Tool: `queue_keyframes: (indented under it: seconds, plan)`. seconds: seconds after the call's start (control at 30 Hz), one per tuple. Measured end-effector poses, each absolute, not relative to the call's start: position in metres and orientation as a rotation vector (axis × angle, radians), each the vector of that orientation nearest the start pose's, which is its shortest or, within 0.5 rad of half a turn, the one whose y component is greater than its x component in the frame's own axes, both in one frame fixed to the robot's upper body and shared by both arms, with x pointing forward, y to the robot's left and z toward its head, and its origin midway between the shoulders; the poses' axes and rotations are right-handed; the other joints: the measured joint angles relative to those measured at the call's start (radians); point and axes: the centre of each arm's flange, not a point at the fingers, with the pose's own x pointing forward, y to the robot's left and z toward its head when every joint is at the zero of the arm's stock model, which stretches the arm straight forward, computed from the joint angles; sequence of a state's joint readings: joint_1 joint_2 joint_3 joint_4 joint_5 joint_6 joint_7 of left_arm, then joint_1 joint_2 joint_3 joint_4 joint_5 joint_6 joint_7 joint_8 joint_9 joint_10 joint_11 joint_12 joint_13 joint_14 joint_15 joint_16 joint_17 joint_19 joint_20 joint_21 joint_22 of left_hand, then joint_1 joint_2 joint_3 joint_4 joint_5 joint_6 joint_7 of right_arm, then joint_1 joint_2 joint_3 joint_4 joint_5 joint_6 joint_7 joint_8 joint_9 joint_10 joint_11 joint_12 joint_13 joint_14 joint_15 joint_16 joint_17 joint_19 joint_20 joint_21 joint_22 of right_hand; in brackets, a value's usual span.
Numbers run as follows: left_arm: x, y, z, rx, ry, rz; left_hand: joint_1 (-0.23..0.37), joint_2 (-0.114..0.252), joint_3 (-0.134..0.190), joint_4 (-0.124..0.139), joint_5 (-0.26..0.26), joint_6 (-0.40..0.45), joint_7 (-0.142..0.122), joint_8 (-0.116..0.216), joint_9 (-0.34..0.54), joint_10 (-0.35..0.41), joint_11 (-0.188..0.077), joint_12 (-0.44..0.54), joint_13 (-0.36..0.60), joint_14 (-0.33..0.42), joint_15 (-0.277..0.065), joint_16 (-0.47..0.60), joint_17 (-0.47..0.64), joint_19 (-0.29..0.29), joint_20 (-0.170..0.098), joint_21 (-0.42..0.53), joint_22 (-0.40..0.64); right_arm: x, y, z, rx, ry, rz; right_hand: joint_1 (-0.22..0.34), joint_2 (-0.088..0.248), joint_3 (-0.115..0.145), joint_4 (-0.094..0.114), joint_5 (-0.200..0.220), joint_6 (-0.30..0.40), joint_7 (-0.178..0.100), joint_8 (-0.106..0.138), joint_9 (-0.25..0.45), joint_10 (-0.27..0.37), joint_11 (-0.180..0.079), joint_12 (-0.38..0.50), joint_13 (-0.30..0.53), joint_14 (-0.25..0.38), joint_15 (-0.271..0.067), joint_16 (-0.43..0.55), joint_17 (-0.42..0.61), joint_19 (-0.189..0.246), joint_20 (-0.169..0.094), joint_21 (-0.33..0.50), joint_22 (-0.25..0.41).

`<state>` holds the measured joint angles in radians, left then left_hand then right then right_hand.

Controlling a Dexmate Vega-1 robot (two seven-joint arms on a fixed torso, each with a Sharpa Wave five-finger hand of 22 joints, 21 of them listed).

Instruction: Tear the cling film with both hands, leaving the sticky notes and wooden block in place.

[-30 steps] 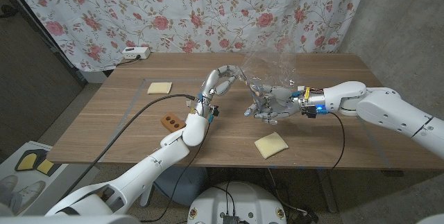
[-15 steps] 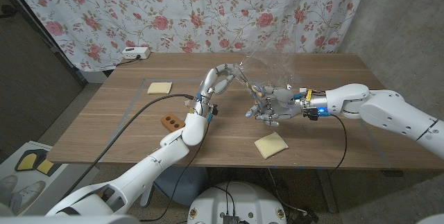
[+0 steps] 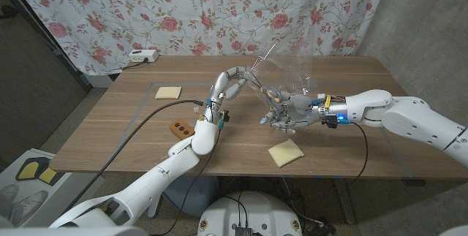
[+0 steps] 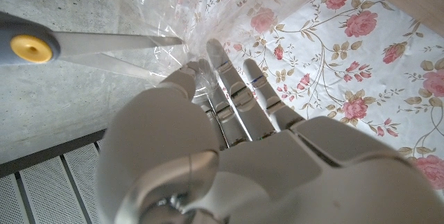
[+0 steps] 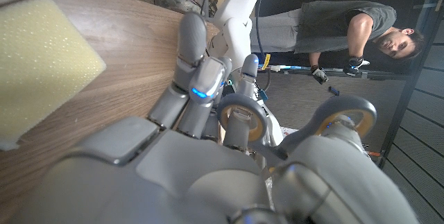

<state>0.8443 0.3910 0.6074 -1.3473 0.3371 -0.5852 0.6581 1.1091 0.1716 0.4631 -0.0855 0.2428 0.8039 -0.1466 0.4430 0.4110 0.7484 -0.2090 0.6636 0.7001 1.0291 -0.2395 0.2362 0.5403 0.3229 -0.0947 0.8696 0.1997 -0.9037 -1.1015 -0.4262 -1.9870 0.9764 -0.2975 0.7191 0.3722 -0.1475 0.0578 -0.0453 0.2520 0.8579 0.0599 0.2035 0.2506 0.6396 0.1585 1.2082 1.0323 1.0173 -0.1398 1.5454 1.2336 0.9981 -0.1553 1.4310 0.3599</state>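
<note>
The cling film [image 3: 291, 69] is a clear crumpled sheet held up over the table's middle. My left hand [image 3: 232, 85] pinches its edge between the fingertips; in the left wrist view the film [image 4: 229, 2] bunches at those fingers [image 4: 223, 78]. My right hand [image 3: 287, 110] grips scissors [image 3: 267, 96] with its fingers through the grey handle rings [image 5: 347, 103]. The blades [image 4: 104, 44] meet the film right beside my left fingertips. One yellow sticky-note pad [image 3: 168, 92] lies at the far left, another [image 3: 285, 152] near the front edge. The brown wooden block [image 3: 180, 128] lies front left.
A black cable [image 3: 146, 119] runs over the table's left part to my left arm. A white power strip [image 3: 142, 56] sits at the back left edge. A floral curtain [image 3: 219, 9] hangs behind. A person [image 5: 340, 23] stands beyond the table in the right wrist view.
My right forearm has drifted slightly right. The film's upper edge stands a little higher. Both hands keep their hold.
</note>
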Motion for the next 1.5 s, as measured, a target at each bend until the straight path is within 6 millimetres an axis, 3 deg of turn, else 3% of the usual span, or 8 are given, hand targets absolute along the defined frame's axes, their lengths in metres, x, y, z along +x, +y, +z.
queue_keyframes:
  seconds: [0.5, 0.97, 1.17, 1.5]
  plan:
    - [0.58, 0.134, -0.036, 0.537, -1.139, -0.001, 0.0, 0.0, 0.0, 0.0, 0.0, 0.0, 0.0, -0.007, 0.005, 0.004, 0.004, -0.002, 0.003, 0.0, 0.0, 0.0, 0.0, 0.0, 0.0, 0.009, 0.0, 0.476, -0.226, -0.017, -0.377, -0.117, 1.174, -0.005, 0.005, -0.045, 0.01, 0.011, -0.006, 0.006, 0.0, -0.005, 0.011, -0.004, 0.0, -0.029, -0.004, 0.004, 0.0, 0.0, 0.007, 0.0, -0.019, 0.009]
    - [0.58, 0.133, -0.029, 0.619, -1.146, -0.008, 0.0, 0.0, 0.0, 0.0, -0.007, 0.0, 0.0, -0.007, 0.006, 0.003, 0.004, -0.004, 0.006, 0.009, 0.002, -0.008, 0.005, -0.005, 0.005, 0.018, 0.0, 0.464, -0.24, -0.017, -0.392, -0.137, 1.165, -0.024, 0.0, -0.14, 0.024, 0.037, -0.024, 0.006, 0.0, -0.014, 0.011, -0.004, -0.01, -0.087, -0.008, 0.008, 0.0, 0.0, 0.007, 0.0, -0.042, 0.012]
    - [0.574, 0.132, -0.02, 0.725, -1.186, -0.016, 0.0, 0.0, 0.0, 0.0, -0.007, 0.0, 0.0, -0.007, 0.017, 0.003, 0.004, -0.007, 0.016, 0.009, 0.002, -0.008, 0.013, -0.018, 0.007, 0.018, -0.005, 0.457, -0.254, -0.011, -0.419, -0.138, 1.125, -0.012, 0.02, -0.154, 0.027, 0.044, -0.025, 0.006, 0.0, -0.019, 0.011, -0.004, 0.0, -0.089, -0.008, 0.008, 0.0, 0.0, 0.007, 0.0, -0.049, 0.014]
    - [0.565, 0.131, -0.011, 0.86, -1.247, -0.014, -0.006, 0.006, 0.0, 0.0, -0.008, -0.006, 0.006, -0.008, 0.033, -0.008, 0.004, -0.008, 0.032, 0.009, 0.002, -0.008, 0.023, -0.025, 0.0, 0.022, -0.005, 0.449, -0.271, 0.002, -0.476, -0.137, 1.068, -0.001, 0.03, -0.201, 0.036, 0.05, -0.025, 0.006, 0.0, -0.016, 0.011, -0.003, 0.006, -0.106, -0.013, 0.013, 0.0, 0.0, 0.009, -0.002, -0.057, 0.019]
